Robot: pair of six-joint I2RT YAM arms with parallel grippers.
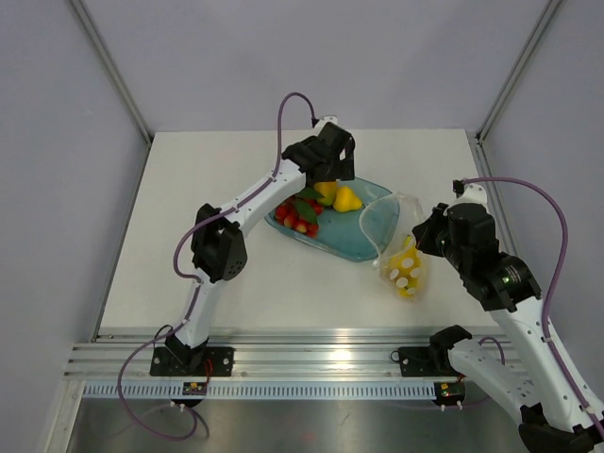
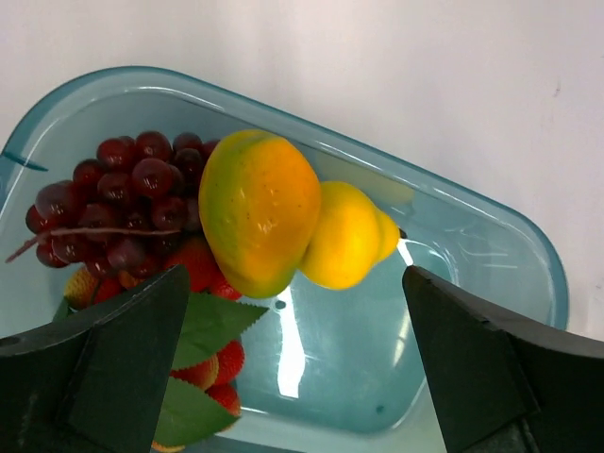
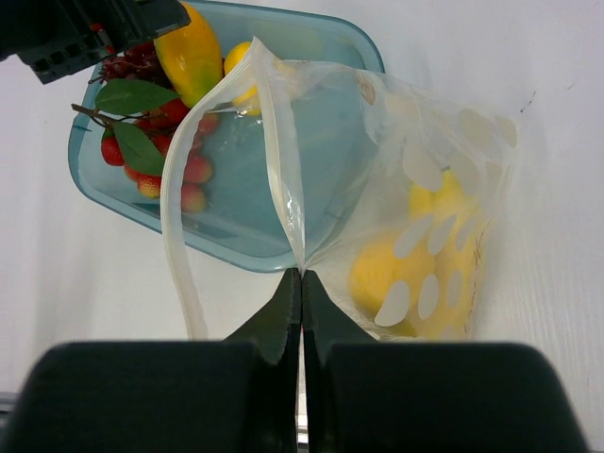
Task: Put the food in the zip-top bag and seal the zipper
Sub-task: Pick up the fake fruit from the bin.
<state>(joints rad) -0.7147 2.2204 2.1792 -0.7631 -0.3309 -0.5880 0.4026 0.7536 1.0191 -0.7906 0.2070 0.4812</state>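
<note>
Two glossy toy fruits, a green-orange mango [image 2: 260, 212] and a yellow pear [image 2: 347, 238], touch inside the translucent teal tray [image 2: 528, 255]. I judge them light, hard and slippery, so I'd straddle the mango's middle. My left gripper [image 2: 294, 302] gapes wide above them. My right gripper [image 3: 301, 281] pinches the mouth of the soft dotted clear bag [image 3: 425, 179], toward the right edge of the table [image 1: 236, 283].

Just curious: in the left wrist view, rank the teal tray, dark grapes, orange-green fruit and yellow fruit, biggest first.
1. teal tray
2. orange-green fruit and dark grapes, too alike to rank
3. yellow fruit

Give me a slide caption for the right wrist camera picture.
Right gripper pinches the zip-top bag open, yellow fruit inside, teal tray behind it.
</note>
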